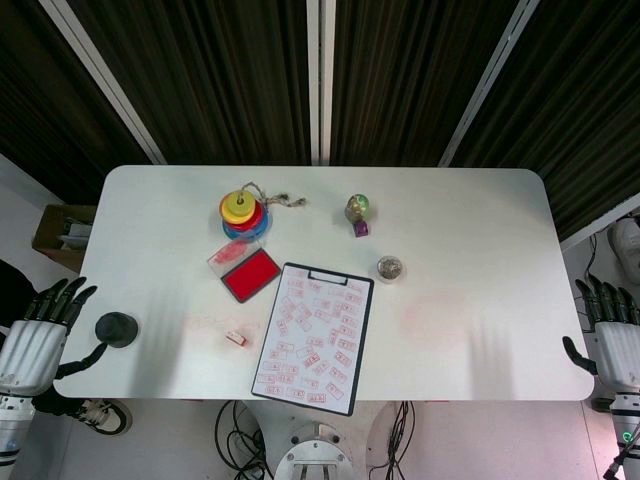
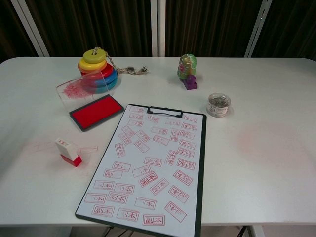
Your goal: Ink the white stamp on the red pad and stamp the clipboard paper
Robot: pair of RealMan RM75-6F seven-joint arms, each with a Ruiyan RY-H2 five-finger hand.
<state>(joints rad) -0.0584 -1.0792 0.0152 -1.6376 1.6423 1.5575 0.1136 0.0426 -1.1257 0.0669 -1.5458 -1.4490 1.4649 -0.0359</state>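
White stamp waits untouched beside the clipboard.
Small white plastic stamp (image 2: 67, 151) with red base lies on the counter (image 2: 266, 143), left of the black clipboard's paper (image 2: 150, 170), near the open red ink pad (image 2: 96, 111); light, rigid, best pinched by its sides. Left hand (image 1: 40, 330) and right hand (image 1: 607, 335) both hang released, fingers spread.

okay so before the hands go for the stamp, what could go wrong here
1. The white stamp is small and lies on the table left of the clipboard, apart from the left hand at the table edge; big fingers could knock it over rather than pinch it.
2. The ink pad's clear lid leans right behind the red pad, so pressing down may bump it.
3. The paper is already crowded with prints, so a new one may overlap.
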